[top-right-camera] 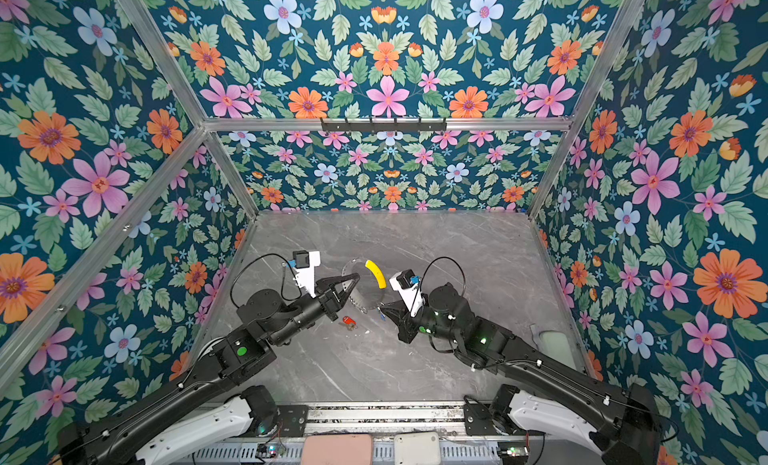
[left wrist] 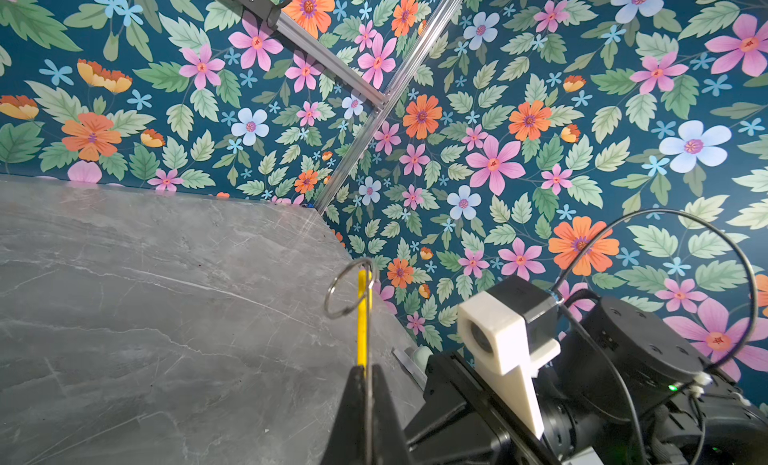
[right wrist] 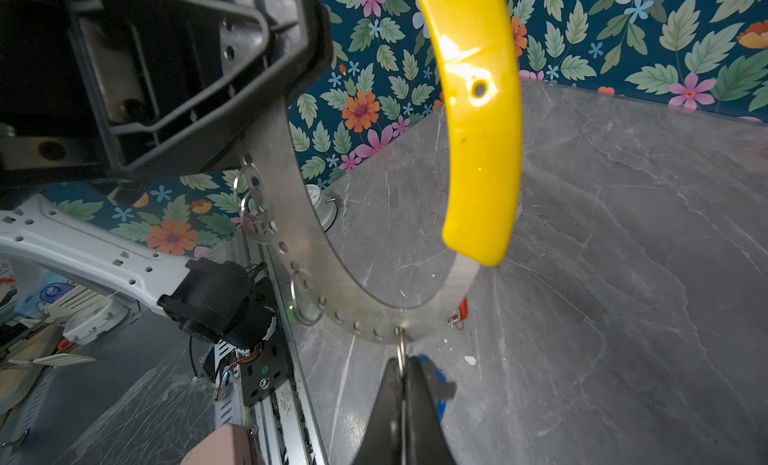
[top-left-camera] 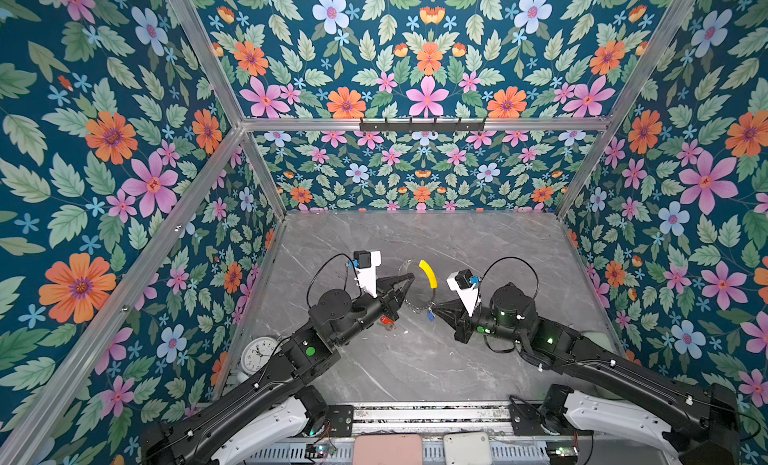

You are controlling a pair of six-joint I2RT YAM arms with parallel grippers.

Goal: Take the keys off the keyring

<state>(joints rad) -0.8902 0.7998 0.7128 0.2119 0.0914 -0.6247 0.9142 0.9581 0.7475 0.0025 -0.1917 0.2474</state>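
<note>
Two clamps: left tool (left wrist: 365, 369) gripped the stiff keyring (right wrist: 299, 234) by its rim, right tool (right wrist: 402, 361) pinched the blue key (right wrist: 439, 375) by its loop. Both looked light, slippery.

Bare tabletop (top-left-camera: 478, 242) far back; in the way, keyring (top-left-camera: 428, 274), red-tagged key (top-left-camera: 385, 320), clock (top-left-camera: 259, 354).

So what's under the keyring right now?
The blue key hangs from the keyring's lower rim, mostly covered by the right gripper's shut jaws. Beneath, slightly aside, the red key lies loose on the grey table.
</note>
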